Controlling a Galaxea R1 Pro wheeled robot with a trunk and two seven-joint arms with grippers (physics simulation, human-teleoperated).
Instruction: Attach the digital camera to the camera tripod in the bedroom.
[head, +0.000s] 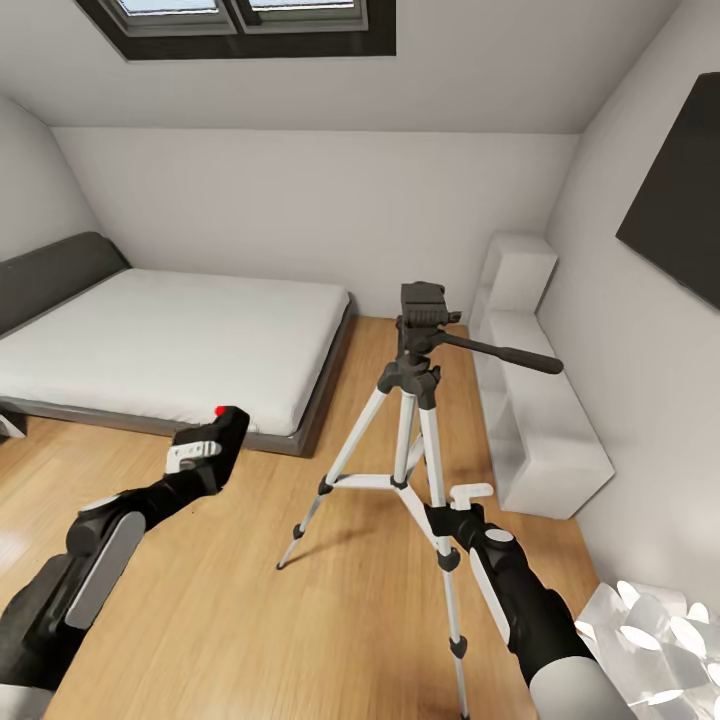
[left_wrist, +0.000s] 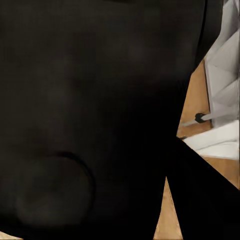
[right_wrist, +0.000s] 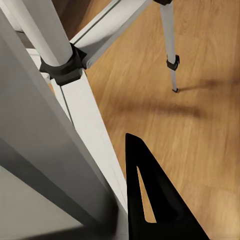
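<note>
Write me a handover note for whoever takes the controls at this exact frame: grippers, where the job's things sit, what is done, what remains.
Left gripper: shut on the digital camera, held up in front of the bed, red button on top.
Right gripper: low beside a leg of the camera tripod; whether it grips the leg cannot be told.
Tripod stands upright on the wood floor, its black head bare.
Done: camera picked up and brought near.
Left: set the camera on the tripod head.

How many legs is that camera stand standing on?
3. On the camera tripod, one leg slants toward the bed, one comes forward beside the right end effector, and one runs back, mostly hidden.
</note>
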